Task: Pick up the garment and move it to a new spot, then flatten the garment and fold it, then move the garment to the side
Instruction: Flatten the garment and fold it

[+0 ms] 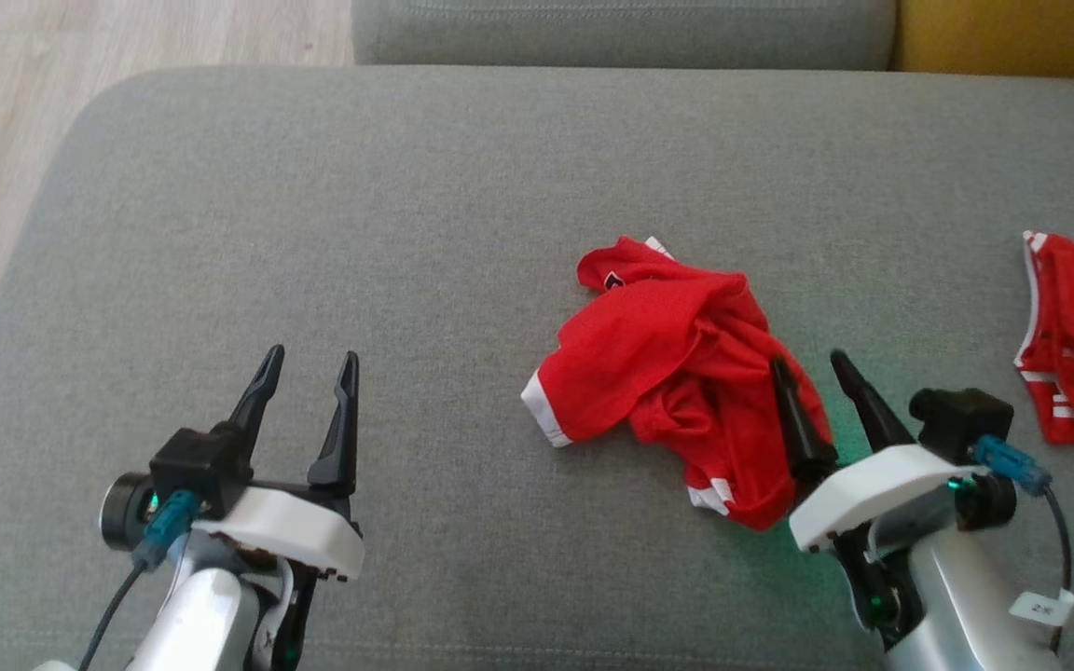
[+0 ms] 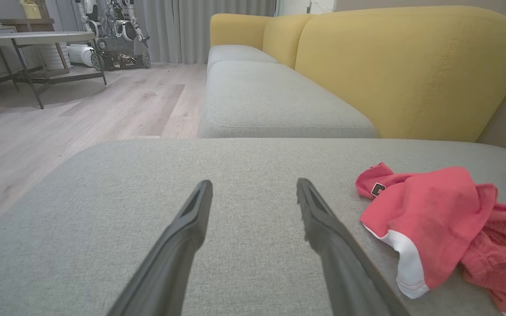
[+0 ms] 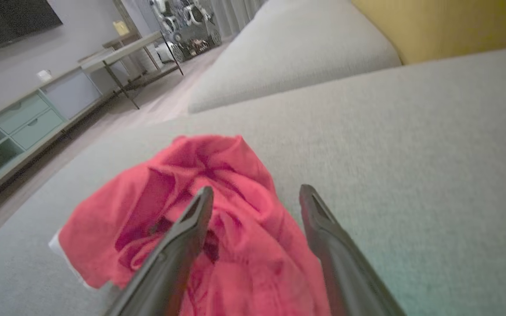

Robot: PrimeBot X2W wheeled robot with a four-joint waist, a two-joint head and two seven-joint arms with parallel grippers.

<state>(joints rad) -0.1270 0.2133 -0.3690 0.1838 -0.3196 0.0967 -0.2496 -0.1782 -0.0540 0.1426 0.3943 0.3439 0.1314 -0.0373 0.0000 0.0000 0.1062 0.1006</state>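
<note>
R gripper (image 3: 256,188) agape over red garment (image 3: 231,169) (crumpled)

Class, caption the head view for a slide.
Right gripper open at a crumpled red garment on a grey cushion; left gripper open, apart.

red garment (image 1: 667,345) with white-trimmed hems lies crumpled on the grey cushion (image 1: 360,205)
</note>
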